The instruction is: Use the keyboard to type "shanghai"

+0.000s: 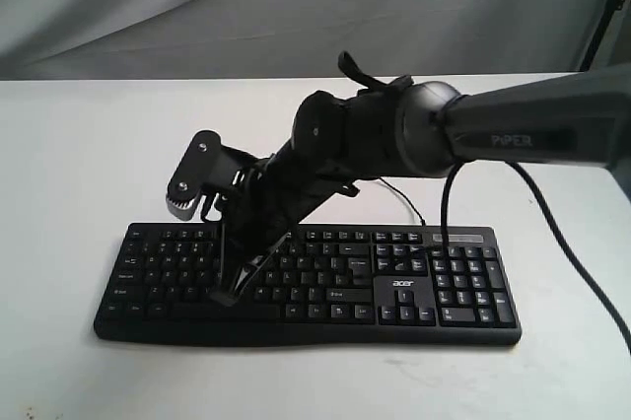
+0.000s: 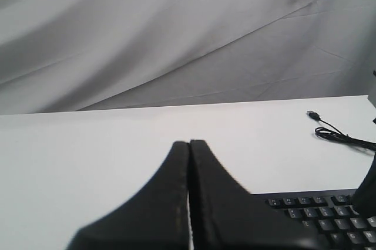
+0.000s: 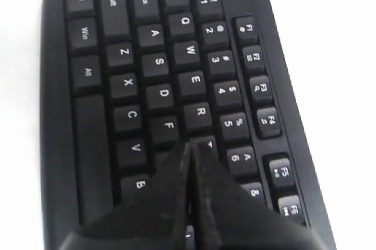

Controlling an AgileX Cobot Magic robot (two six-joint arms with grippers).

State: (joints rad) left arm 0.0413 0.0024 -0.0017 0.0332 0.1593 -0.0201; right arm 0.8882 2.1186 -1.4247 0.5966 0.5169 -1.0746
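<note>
Right gripper [image 3: 191, 145]: jaws pressed together, tips down at the key rows beside R and F. Left gripper [image 2: 189, 143]: jaws pressed together, above the white tabletop [image 2: 88, 156]. Black acer keyboard [image 1: 394, 292] lies flat mid-tabletop, with its thin USB cable [image 2: 341, 137] lying behind it.

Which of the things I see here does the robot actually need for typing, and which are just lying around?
For the job:
keyboard
right gripper, shut, tip down among the letter keys

Just there:
left gripper, shut, to one side of the keyboard
cable, plug end loose on the table
grey cloth behind
</note>
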